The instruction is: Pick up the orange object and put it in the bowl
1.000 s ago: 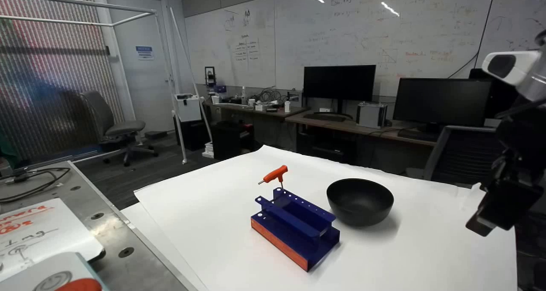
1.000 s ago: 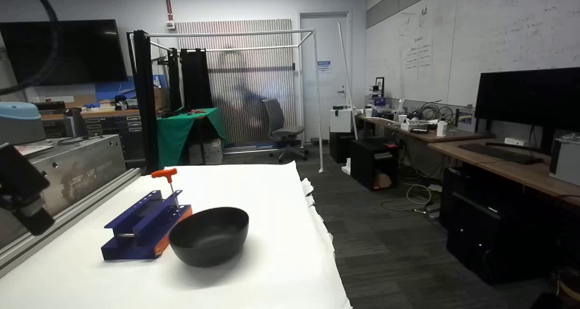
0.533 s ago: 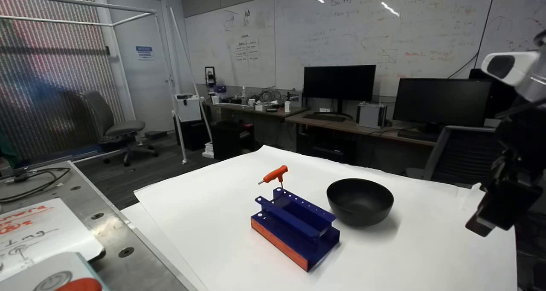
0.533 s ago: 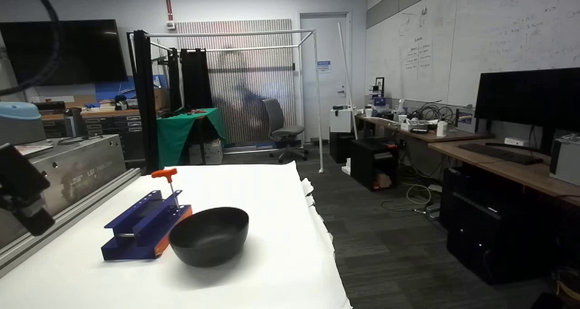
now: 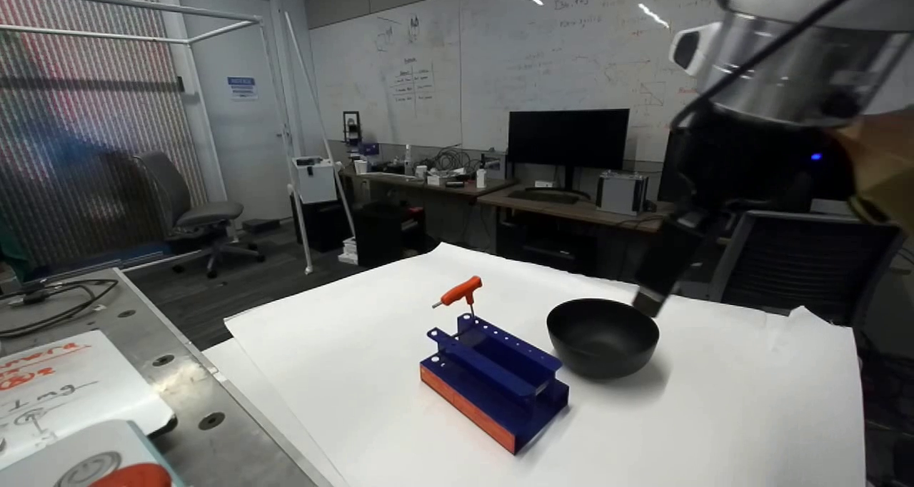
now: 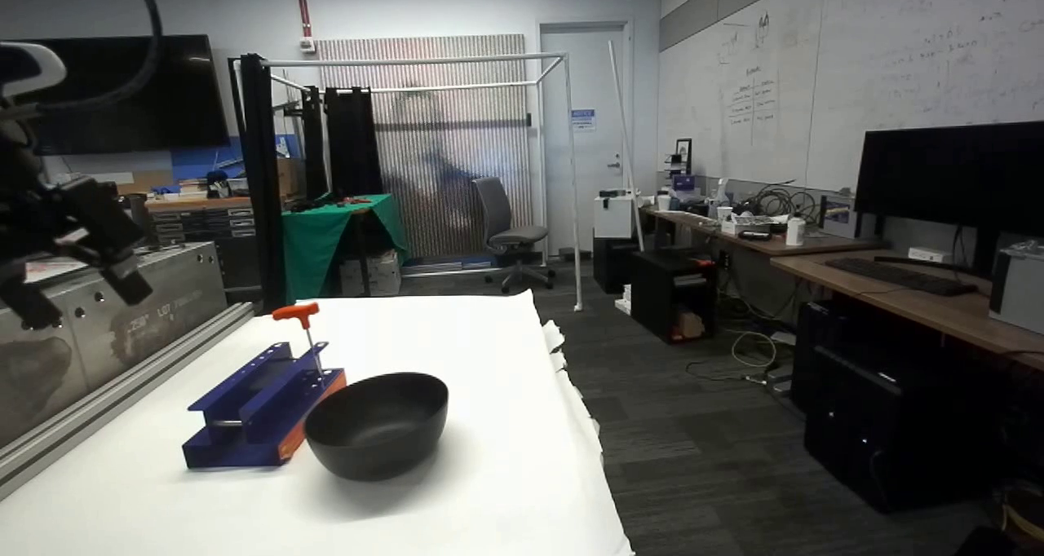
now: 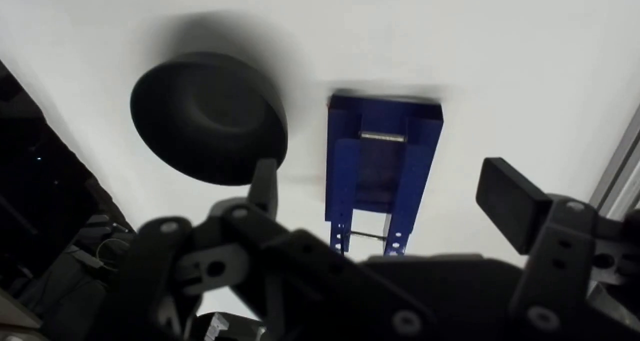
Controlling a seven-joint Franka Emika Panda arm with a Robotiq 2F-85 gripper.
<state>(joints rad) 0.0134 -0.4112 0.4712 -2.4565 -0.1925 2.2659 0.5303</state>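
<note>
The orange object is a T-handled hex key with an orange handle (image 5: 463,291), (image 6: 295,313). It stands with its thin metal shaft in a hole at one end of the blue rack (image 5: 493,373), (image 6: 273,397). The black bowl (image 5: 600,358), (image 6: 375,458) stands beside the rack. My gripper (image 6: 81,295) is above the table, apart from all of these. In the wrist view, my gripper (image 7: 387,193) is wide open and empty. The rack (image 7: 345,171) lies beyond the fingers and the bowl (image 7: 220,106) to the left. The orange handle is hidden there behind the gripper body.
White paper (image 5: 343,373) covers the table. A metal beam (image 6: 163,328) runs along one edge of the table. A black mesh chair (image 5: 792,280) and desks with monitors (image 5: 568,137) stand behind the table.
My arm and gripper have moved up and in over the table, leftward in one exterior picture and rightward in the other. Both fingertips now show apart. Rack, hex key and bowl have not moved.
</note>
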